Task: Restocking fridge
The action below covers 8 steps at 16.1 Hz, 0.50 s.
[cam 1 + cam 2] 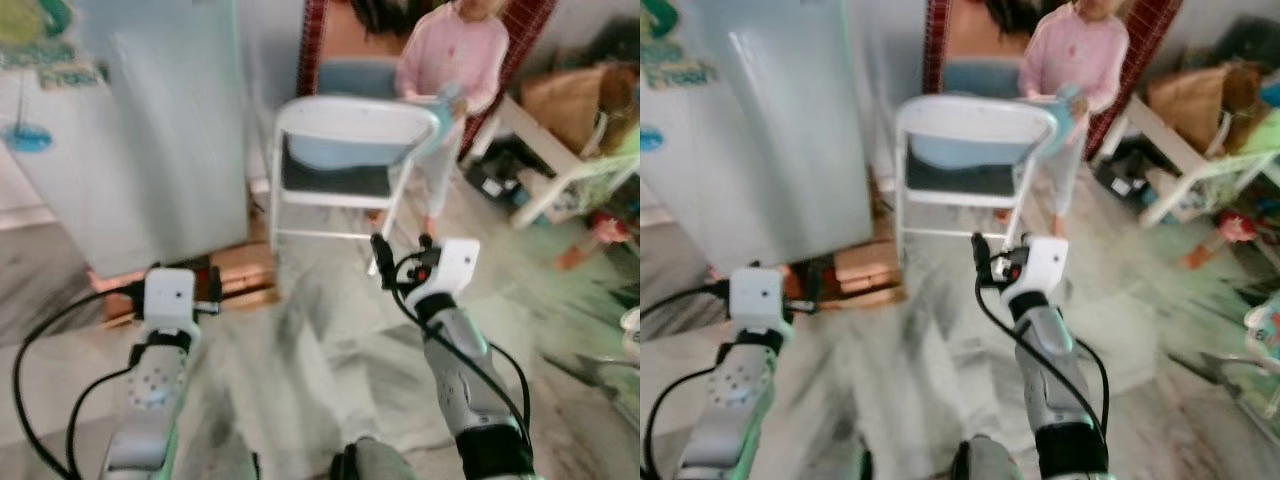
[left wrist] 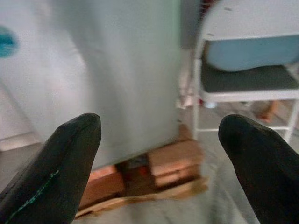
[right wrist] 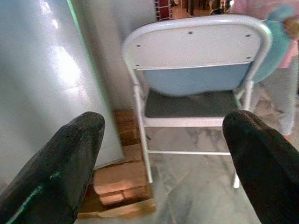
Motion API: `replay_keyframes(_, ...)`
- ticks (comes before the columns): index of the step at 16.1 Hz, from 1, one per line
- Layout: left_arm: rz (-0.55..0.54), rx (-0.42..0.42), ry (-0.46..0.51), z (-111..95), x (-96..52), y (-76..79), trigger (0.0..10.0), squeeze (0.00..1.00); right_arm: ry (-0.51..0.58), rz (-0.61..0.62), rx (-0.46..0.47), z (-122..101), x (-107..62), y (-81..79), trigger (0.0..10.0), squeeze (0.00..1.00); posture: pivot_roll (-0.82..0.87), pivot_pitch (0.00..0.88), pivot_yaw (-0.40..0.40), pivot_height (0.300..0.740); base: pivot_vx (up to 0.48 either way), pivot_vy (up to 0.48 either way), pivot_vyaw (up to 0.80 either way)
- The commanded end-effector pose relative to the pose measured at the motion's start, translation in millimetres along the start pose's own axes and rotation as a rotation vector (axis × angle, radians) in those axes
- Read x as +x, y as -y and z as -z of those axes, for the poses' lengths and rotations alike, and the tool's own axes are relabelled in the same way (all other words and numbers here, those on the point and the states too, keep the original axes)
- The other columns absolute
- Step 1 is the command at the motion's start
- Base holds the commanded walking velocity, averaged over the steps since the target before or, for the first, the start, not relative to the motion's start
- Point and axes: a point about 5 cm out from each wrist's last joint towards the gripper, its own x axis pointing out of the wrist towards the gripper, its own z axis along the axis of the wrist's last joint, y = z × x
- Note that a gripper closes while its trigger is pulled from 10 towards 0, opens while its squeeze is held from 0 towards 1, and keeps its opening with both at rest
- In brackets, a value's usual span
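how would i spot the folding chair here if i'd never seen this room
Find the tall pale fridge standing on bricks at the robot's left. Just to its right, in front of a person in pink, stands the folding chair. Its white metal frame, rounded backrest and dark seat holding a light blue tub set it apart.

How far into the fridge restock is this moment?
Nothing looks done: the fridge stands shut on bricks at the robot's left. Nothing is in hand: the left gripper and right gripper are open and hold nothing, raised toward the fridge and a white folding chair with a blue tub on its seat. A person stands behind the chair. Opening and loading remain. The head views are blurred.
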Motion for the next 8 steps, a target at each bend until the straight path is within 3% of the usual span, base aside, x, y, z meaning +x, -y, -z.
replay_keyframes(1, 0.001, 0.005, 0.01, -1.2, -1.8, 5.4, 10.0, 0.0, 0.0, 0.031, 0.0, -2.1, -1.8, 9.1, 10.0, 0.0, 0.16, 0.129, -0.068, 0.74, 0.0, 0.48, 0.0)
replay_keyframes(7, -0.005, 0.027, 0.037, -4.0, -2.3, 4.5, 10.0, 0.0, -0.037, 0.012, -0.072, 6.1, -1.9, 4.5, 10.0, 0.0, 0.17, 0.122, -0.067, 0.74, 0.0, 0.48, 0.0)
replay_keyframes(8, -0.008, 0.027, 0.041, -4.5, -2.3, 4.4, 10.0, 0.0, -0.032, -0.005, -0.048, 7.6, -2.0, 2.9, 10.0, 0.0, 0.17, 0.122, -0.067, 0.74, 0.0, 0.48, 0.0)
